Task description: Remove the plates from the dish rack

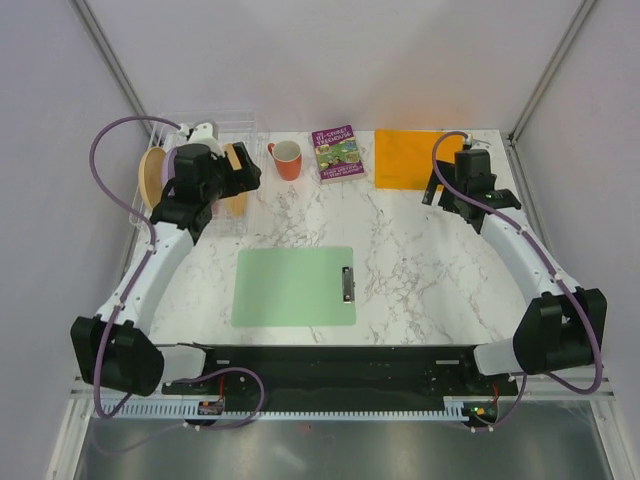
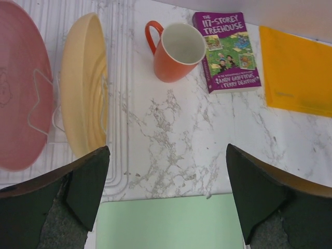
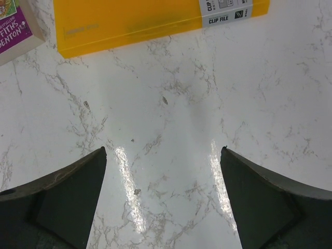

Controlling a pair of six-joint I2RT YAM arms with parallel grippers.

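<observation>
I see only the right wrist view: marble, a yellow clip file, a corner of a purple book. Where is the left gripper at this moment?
Observer: The left gripper hangs open over the right edge of the dish rack.
Operator: Are plates in the rack?
Observer: Yes, at least two: a pink plate and a tan-yellow plate stand on edge in it.
Operator: Is anything close beside the rack?
Observer: An orange-red mug, upright, just right of it.

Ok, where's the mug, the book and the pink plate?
mug (image 2: 176,51): left wrist view, white inside.
book (image 2: 226,52): left wrist view, front cover.
pink plate (image 2: 18,78): left wrist view, broad face.
</observation>
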